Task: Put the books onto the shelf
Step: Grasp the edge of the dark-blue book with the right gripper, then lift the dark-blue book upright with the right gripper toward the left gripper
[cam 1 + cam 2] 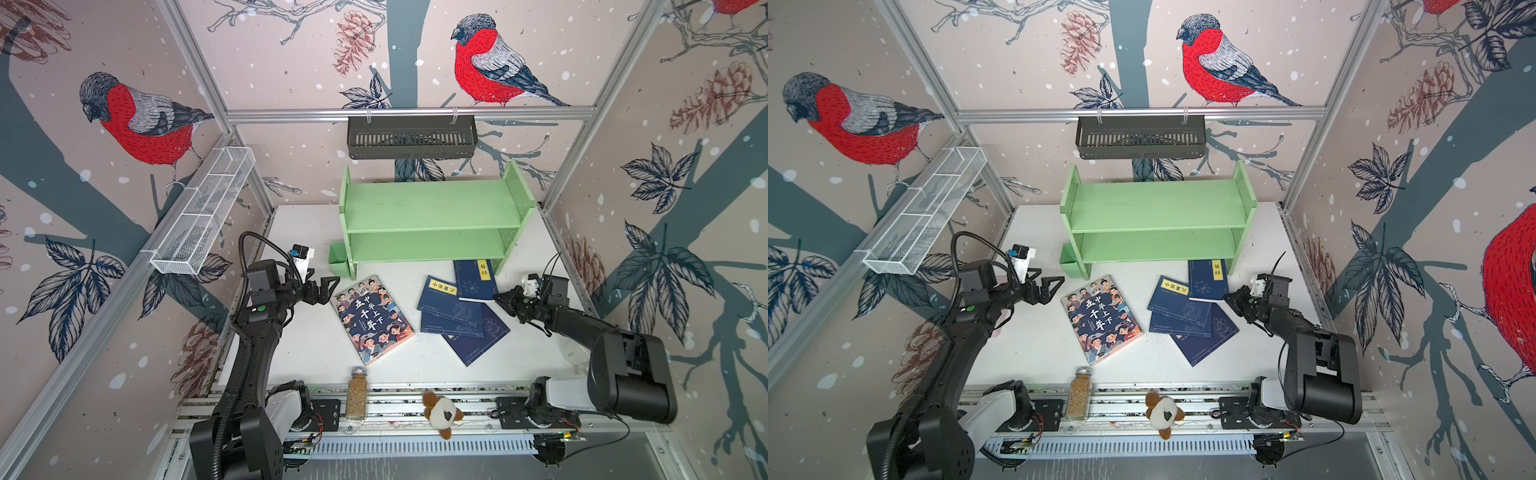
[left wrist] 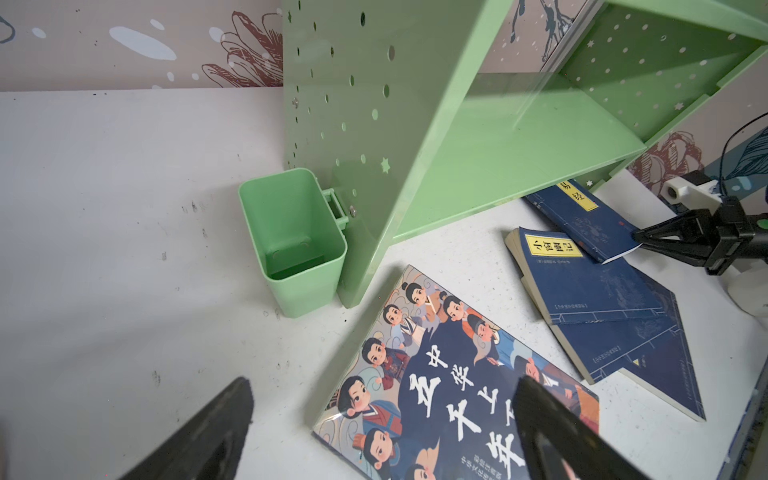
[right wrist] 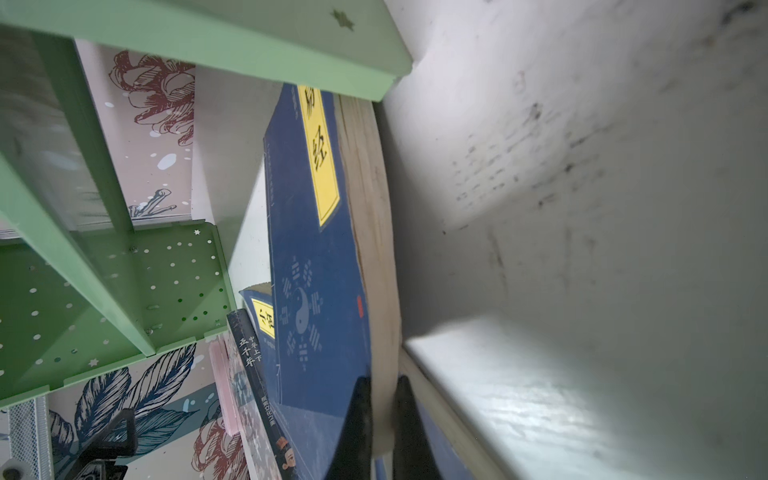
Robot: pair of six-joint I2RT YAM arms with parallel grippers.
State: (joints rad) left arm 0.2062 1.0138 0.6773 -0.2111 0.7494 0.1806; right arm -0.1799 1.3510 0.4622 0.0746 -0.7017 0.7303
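The light green shelf [image 1: 432,208] [image 1: 1154,208] stands at the back of the table, both boards bare. In front of it lie the books. A large cartoon-cover book [image 1: 372,318] [image 1: 1100,318] [image 2: 457,374] lies flat. To its right, several navy-blue books [image 1: 453,309] overlap. My right gripper [image 1: 500,298] [image 3: 383,384] is shut on the page edge of the navy-blue book with a yellow label [image 1: 475,279] [image 3: 320,270] by the shelf's right foot. My left gripper [image 1: 328,286] [image 2: 384,386] hangs open over the cartoon book's far left corner, holding nothing.
A small green cup [image 1: 338,259] [image 2: 291,245] hangs on the shelf's left panel. A black slotted basket [image 1: 411,137] hangs on the back wall and a white wire basket [image 1: 203,212] on the left wall. A spice jar [image 1: 357,392] and a plush toy [image 1: 441,413] sit on the front rail.
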